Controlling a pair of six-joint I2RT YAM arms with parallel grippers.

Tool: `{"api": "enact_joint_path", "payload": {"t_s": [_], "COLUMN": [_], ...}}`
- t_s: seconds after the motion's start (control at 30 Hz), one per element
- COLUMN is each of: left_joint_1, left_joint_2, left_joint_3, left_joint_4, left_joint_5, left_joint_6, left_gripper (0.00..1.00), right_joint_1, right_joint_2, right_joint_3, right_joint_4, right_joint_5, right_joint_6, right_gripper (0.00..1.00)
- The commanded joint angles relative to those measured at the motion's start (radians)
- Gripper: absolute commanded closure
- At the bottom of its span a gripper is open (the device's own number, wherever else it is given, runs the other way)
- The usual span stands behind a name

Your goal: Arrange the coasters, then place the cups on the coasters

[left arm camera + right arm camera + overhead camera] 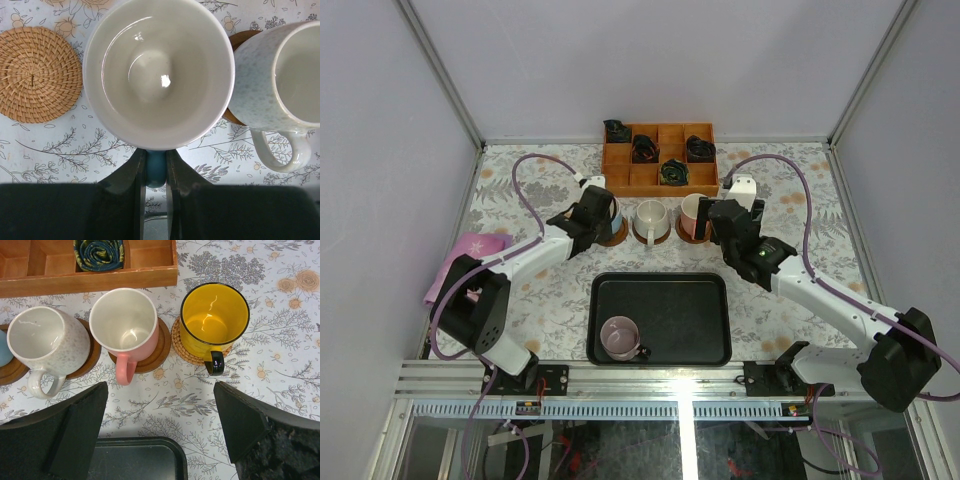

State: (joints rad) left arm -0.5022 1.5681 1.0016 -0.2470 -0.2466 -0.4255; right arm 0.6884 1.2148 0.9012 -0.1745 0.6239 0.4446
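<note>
From the top view, the left gripper (597, 216) sits left of centre against the light blue cup (612, 212), first in a row of mugs below the orange wooden box (660, 178). A dark brown coaster (616, 238) shows beneath that cup. The cream cup (651, 219) and the pink cup (692, 214) follow to the right, each on a brown disc. The right gripper (728, 228) hovers just right of the pink cup. Lower centre, the mauve-grey cup (619, 338) stands inside the black tray (660, 281), a glossy rectangle with rounded corners.

In the left wrist view, the light blue cup fills the upper middle, its glazed white bowl facing the lens. Its blue handle (156, 167) points down the frame and is pinched between the two dark fingers (134, 195), which are nearly together. A tan woven coaster (37, 75), coiled like basketwork, lies bare at upper left. The speckled cream cup is at right.

In the right wrist view, the fingers (80, 435) stand wide apart at the lower corners and grip nothing. Above them, the cream cup and the pink cup sit on smooth brown discs. The glossy yellow cup (214, 317), with a black rim and handle, sits on a woven disc (179, 347).
</note>
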Motion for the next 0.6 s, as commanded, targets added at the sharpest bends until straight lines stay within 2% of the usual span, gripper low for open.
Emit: {"api": "enact_joint_path", "payload": {"t_s": [0.0,0.13,0.23,0.43,0.57], "left_joint_1": [0.005,0.005,0.005,0.005,0.005], "left_joint_2": [-0.004,-0.003,-0.005,-0.012,-0.015], "left_joint_3": [0.039,0.041,0.046,0.045,0.046], "left_joint_4": [0.065,0.061,0.048,0.042,0.041], "left_joint_5": [-0.029,-0.026,-0.026,-0.026,-0.019], "left_joint_6": [-0.002,-0.004,-0.005,-0.008,-0.010], "left_gripper": [0.88,0.83,0.73,0.77,0.67], "right_joint_1": [-0.007,-0.007,-0.007,-0.008,-0.007], "right_joint_2": [0.005,0.009,0.006,0.011,0.018], "right_joint_3": [0.043,0.045,0.044,0.044,0.046], "right_joint_4": [0.018,0.013,0.012,0.015,0.017], "right_joint_5": [-0.009,-0.009,-0.008,-0.015,-0.022], "right_joint_6": [0.012,0.013,0.013,0.013,0.013], "right_gripper": [0.05,0.05,0.05,0.05,0.05]}}
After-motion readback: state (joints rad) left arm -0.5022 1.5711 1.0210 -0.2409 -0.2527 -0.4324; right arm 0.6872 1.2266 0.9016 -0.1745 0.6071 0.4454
